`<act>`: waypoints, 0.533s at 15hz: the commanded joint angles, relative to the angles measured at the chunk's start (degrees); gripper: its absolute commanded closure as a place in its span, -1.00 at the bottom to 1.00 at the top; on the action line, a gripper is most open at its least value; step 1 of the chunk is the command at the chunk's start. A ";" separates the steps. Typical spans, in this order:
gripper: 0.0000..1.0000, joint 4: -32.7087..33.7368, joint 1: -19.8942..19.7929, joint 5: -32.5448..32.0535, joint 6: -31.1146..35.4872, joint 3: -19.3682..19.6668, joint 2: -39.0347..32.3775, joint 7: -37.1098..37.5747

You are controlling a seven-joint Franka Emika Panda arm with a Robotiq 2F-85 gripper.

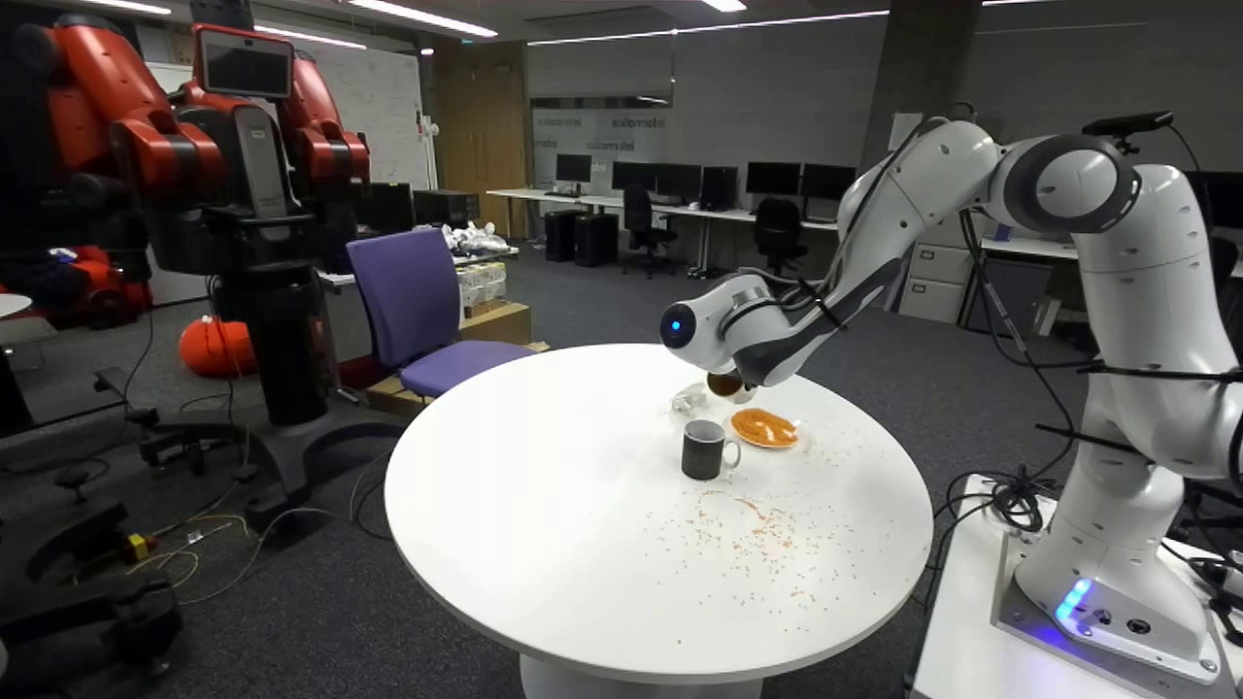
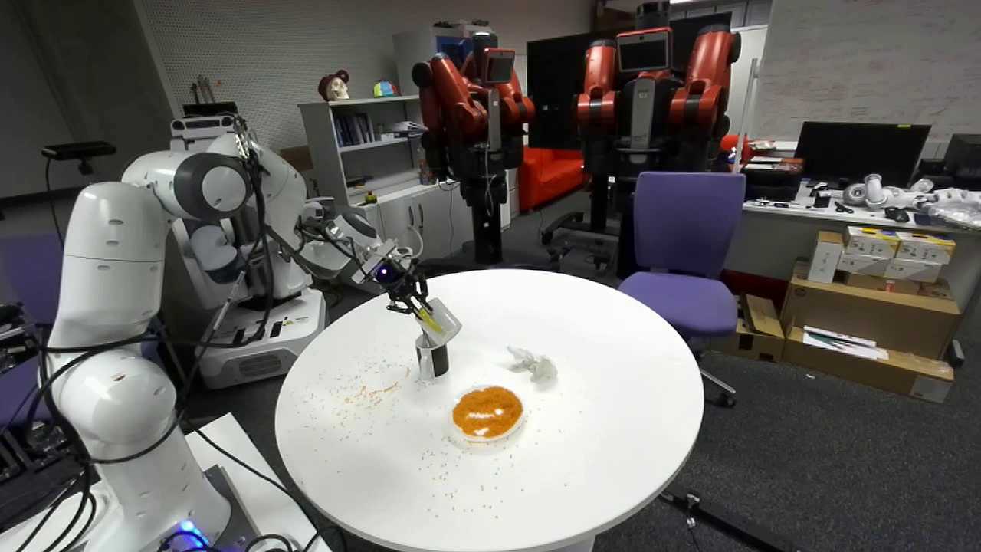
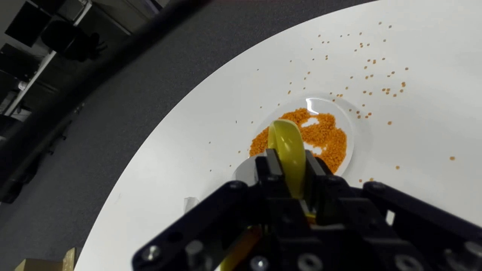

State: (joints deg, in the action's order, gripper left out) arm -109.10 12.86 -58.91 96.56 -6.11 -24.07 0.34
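Note:
My gripper (image 2: pixel 421 303) is shut on the yellow handle (image 3: pixel 289 146) of a white mug (image 2: pixel 446 323), which hangs tilted above the table. Seen in an exterior view, the held mug (image 1: pixel 726 384) shows a brownish opening. A dark grey mug (image 1: pixel 701 452) with a white handle stands upright on the table close by. In an exterior view the tilted mug overlaps the top of the dark mug (image 2: pixel 438 360); I cannot tell whether they touch. A white plate (image 3: pixel 350 137) of orange grains (image 3: pixel 332 148) lies beyond the fingers in the wrist view. The gripper hides most of the held mug there.
Crumpled clear plastic (image 2: pixel 535 365) lies behind the plate. Loose orange grains (image 1: pixel 767 534) are scattered over the round white table (image 1: pixel 505 485). A purple chair (image 2: pixel 682 299) stands at the table's far edge, and red robots (image 2: pixel 659 92) stand behind it.

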 commanded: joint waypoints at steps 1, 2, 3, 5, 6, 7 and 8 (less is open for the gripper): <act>0.91 3.12 0.10 -1.73 -4.14 -0.54 -1.88 -4.48; 0.91 3.54 0.10 -1.77 -4.27 -0.53 -2.38 -5.23; 0.91 3.95 0.08 -1.83 -4.34 -0.50 -2.82 -6.04; 0.91 4.83 0.14 -2.02 -4.68 -0.44 -3.61 -7.48; 0.91 5.20 0.23 -2.12 -5.05 -0.44 -3.82 -8.33; 0.91 5.64 0.33 -2.33 -5.55 -0.40 -4.10 -9.10; 0.91 6.12 0.47 -2.48 -6.49 -0.43 -4.38 -10.08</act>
State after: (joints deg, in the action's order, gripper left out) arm -105.88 12.85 -59.47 94.94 -6.23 -27.83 -6.04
